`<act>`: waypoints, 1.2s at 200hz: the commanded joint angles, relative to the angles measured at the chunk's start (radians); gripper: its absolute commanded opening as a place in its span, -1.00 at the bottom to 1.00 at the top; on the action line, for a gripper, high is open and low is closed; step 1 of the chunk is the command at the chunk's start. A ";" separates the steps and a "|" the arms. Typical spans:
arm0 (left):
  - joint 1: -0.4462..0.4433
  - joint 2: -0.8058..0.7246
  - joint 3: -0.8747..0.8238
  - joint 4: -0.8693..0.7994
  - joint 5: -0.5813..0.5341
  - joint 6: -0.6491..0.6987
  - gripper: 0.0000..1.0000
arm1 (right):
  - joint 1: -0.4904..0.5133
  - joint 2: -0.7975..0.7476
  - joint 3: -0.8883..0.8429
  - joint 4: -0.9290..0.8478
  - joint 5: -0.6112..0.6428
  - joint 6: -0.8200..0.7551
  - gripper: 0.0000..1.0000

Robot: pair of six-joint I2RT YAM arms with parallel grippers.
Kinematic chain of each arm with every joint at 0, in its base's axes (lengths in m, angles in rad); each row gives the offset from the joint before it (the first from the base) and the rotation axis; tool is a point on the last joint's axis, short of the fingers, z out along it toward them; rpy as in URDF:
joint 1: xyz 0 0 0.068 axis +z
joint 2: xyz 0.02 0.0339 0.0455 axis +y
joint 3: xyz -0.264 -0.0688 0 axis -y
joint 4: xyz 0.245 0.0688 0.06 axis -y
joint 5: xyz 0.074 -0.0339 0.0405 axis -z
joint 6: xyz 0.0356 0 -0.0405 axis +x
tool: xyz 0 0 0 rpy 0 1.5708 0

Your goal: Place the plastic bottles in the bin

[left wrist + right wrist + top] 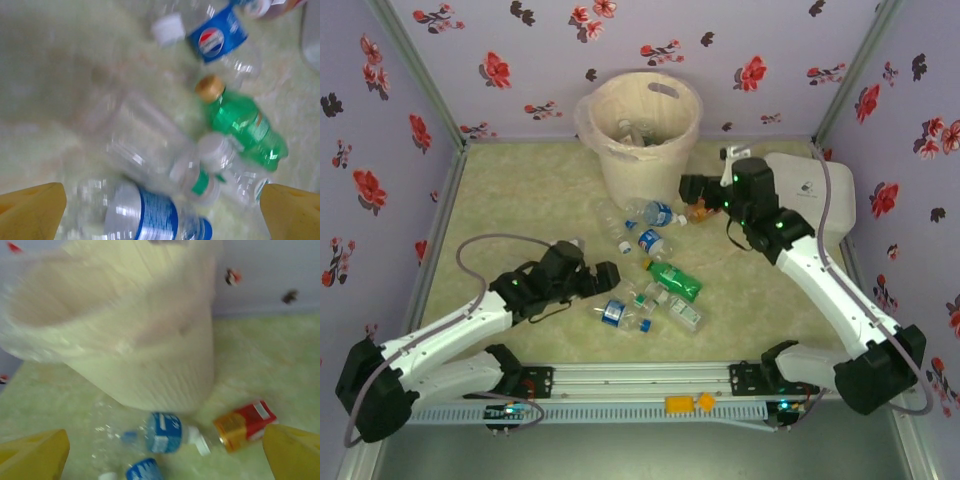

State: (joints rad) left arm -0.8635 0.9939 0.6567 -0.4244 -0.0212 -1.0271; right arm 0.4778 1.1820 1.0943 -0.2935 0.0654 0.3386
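The cream bin (640,165) with a clear liner stands at the back centre, and a few bottles lie inside it. Plastic bottles lie scattered in front of it: blue-labelled ones (657,213) (613,312), a green one (676,281) and an orange-red labelled one (697,210). My left gripper (610,275) is open just left of the pile. Its wrist view shows a blue-labelled clear bottle (150,217) below the spread fingers (32,210), and a green bottle (245,125) beyond. My right gripper (688,188) hangs open beside the bin (150,355), over a blue-labelled bottle (165,432) and the orange-red one (245,425).
A white rounded box (815,200) sits at the back right, behind my right arm. Floral walls close in the table on three sides. A metal rail (640,380) runs along the near edge. Bare green tabletop (510,190) lies at the back left.
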 commanded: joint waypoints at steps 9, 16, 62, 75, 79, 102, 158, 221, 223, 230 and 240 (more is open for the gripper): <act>-0.110 -0.021 0.015 -0.207 -0.056 -0.320 1.00 | -0.005 -0.070 -0.156 0.036 0.098 0.072 0.99; -0.129 -0.032 -0.008 -0.208 -0.042 -0.378 1.00 | -0.005 -0.083 -0.191 0.032 0.105 0.086 0.99; -0.224 -0.082 -0.126 -0.147 -0.043 -0.698 1.00 | -0.006 -0.191 -0.359 0.038 0.123 0.164 0.99; -0.236 -0.069 -0.152 -0.097 -0.061 -0.769 1.00 | -0.006 -0.218 -0.389 0.045 0.120 0.178 0.99; -0.238 -0.063 -0.160 -0.078 -0.065 -0.789 1.00 | -0.006 -0.228 -0.397 0.046 0.119 0.179 0.99; -0.242 0.000 -0.192 0.028 -0.092 -0.881 1.00 | -0.006 -0.270 -0.419 0.026 0.136 0.177 0.99; -0.247 0.136 -0.221 0.152 -0.107 -0.999 0.99 | -0.008 -0.333 -0.436 -0.033 0.198 0.149 0.99; -0.243 0.195 -0.238 0.173 -0.188 -1.049 0.84 | -0.021 -0.340 -0.447 -0.052 0.222 0.128 0.99; -0.243 0.196 -0.239 0.174 -0.190 -1.050 0.83 | -0.020 -0.339 -0.447 -0.051 0.222 0.128 0.99; -0.243 0.201 -0.244 0.179 -0.193 -1.051 0.78 | -0.021 -0.338 -0.450 -0.050 0.216 0.128 0.99; -0.243 0.200 -0.251 0.180 -0.201 -1.054 0.70 | -0.024 -0.337 -0.456 -0.045 0.208 0.126 0.99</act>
State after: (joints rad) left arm -1.1049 1.1526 0.4549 -0.2485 -0.1329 -2.0544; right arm 0.4625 0.8524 0.6586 -0.3275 0.2550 0.4797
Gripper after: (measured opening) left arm 0.892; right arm 0.996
